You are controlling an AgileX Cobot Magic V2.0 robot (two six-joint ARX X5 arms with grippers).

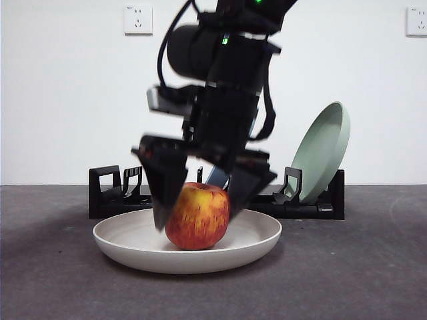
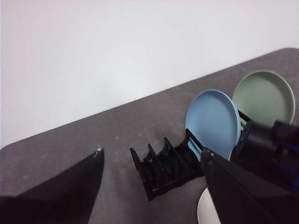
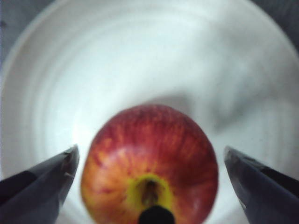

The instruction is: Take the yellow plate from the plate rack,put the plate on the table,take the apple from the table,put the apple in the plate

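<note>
The red apple [image 1: 197, 215] [image 3: 150, 163] rests in the pale cream yellow plate [image 1: 133, 245] [image 3: 70, 70], which lies flat on the dark grey table [image 1: 360, 267]. My right gripper [image 1: 197, 210] [image 3: 150, 161] hangs straight over the apple, open, one jaw on each side and apart from the skin. Behind stands the black plate rack [image 1: 107, 190] [image 2: 166, 165]. My left gripper [image 2: 152, 156] is open and holds nothing, high above the table, away from the rack. An edge of the yellow plate [image 2: 205, 210] shows in the left wrist view.
A sage green plate [image 1: 323, 150] [image 2: 265, 95] leans in the rack at its right end. A light blue plate [image 2: 214, 122] stands in the rack beside it. Two wall sockets [image 1: 138, 19] sit on the white wall behind.
</note>
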